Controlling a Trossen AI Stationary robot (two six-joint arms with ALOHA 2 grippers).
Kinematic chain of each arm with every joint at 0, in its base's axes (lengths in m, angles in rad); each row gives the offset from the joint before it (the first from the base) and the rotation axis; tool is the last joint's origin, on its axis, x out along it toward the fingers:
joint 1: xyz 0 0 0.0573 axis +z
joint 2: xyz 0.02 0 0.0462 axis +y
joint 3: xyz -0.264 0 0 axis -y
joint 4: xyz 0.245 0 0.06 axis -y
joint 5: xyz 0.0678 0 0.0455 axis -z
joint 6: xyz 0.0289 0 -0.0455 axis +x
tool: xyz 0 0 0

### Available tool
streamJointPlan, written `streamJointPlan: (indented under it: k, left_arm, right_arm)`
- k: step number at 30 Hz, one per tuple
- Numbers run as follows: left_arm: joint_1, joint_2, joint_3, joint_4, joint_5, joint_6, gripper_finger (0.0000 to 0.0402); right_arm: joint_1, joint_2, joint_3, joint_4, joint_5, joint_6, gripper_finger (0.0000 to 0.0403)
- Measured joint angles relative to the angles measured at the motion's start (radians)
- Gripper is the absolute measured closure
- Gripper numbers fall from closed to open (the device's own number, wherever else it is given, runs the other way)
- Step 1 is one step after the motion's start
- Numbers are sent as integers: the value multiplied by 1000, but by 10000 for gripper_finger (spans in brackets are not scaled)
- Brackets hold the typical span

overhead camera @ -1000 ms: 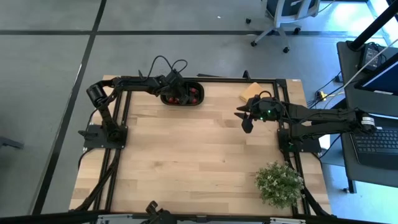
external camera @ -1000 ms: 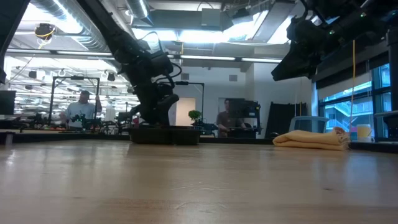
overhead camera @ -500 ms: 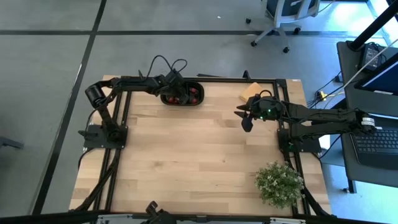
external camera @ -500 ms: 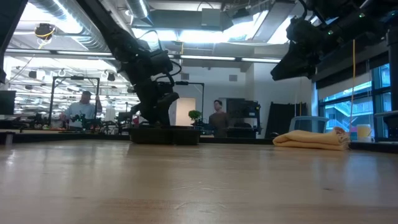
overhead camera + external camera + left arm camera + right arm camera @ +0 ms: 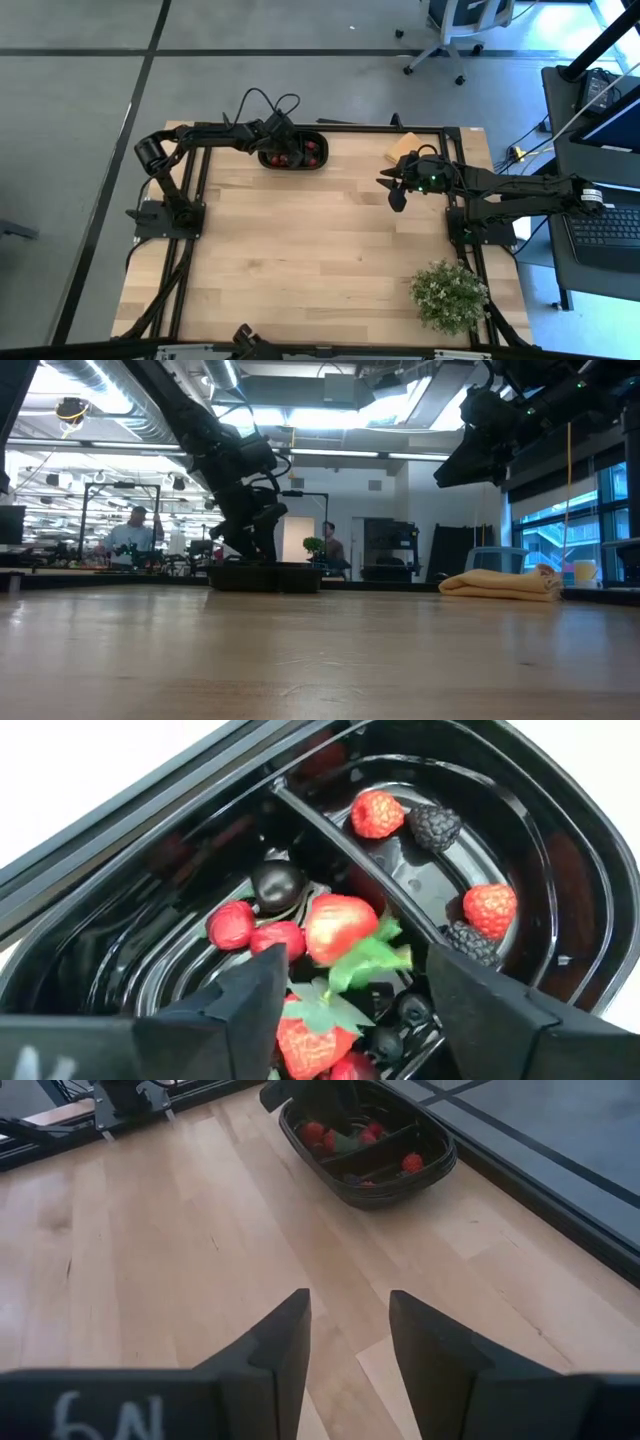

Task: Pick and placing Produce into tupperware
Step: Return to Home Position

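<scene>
1. Holding the left end effector [image 5: 282, 152] low over the tupperware [image 5: 322, 158] at the far edge of the surface [image 5: 320, 250], fingers spread wide and gripping nothing.
2. Looking down past those fingers in the left wrist view at the produce [image 5: 300, 935]. Seeing red strawberries and dark berries heaped in the compartment directly below, and two raspberries and two dark berries lying across the divider [image 5: 345, 845].
3. Reading the wide spread as the posture of a drop already made, with one strawberry [image 5: 335, 925], green top showing, lying in the gap beneath the fingers and touching neither.
4. Parking the right end effector [image 5: 391, 190] raised over the surface's right side, near the tan pad [image 5: 403, 148] and well apart from the tupperware. Carrying nothing, fingers parted over bare wood, and apparently just waiting.
5. Finding no fruit outside the container in the high view, and so judging the sorting done or very nearly so, with only a withdrawal left for the left arm.
6. Judging a straight lift to be the safer exit, since pulling back this low could mean clipping the rim and dragging the light container.
7. Leaving the potted plant [image 5: 447, 293] out of it, at the near right corner.
</scene>
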Motion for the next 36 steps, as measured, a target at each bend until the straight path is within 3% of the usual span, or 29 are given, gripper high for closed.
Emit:
streamJointPlan:
  k: [6, 14, 24, 31, 36]
  left_arm:
    - [0, -78, -1, -29, 0, 24, 158]
    - [-1, -413, -29, -44, -4, 90, 157]
    - [-36, -943, -385, 144, 37, 106, 157]
    - [-37, -1243, -563, 154, 89, 81, 157]
    - [-37, -1421, -654, 154, 109, 72, 157]
  right_arm:
    - [0, 0, 0, 22, 0, 3, 262]
    - [-60, -96, 0, 49, -3, -31, 262]
    - [-207, -349, -5, -37, -29, -105, 262]
    - [-226, -482, -202, 193, -30, -84, 262]
    - [-226, -568, -269, 232, -30, -45, 262]
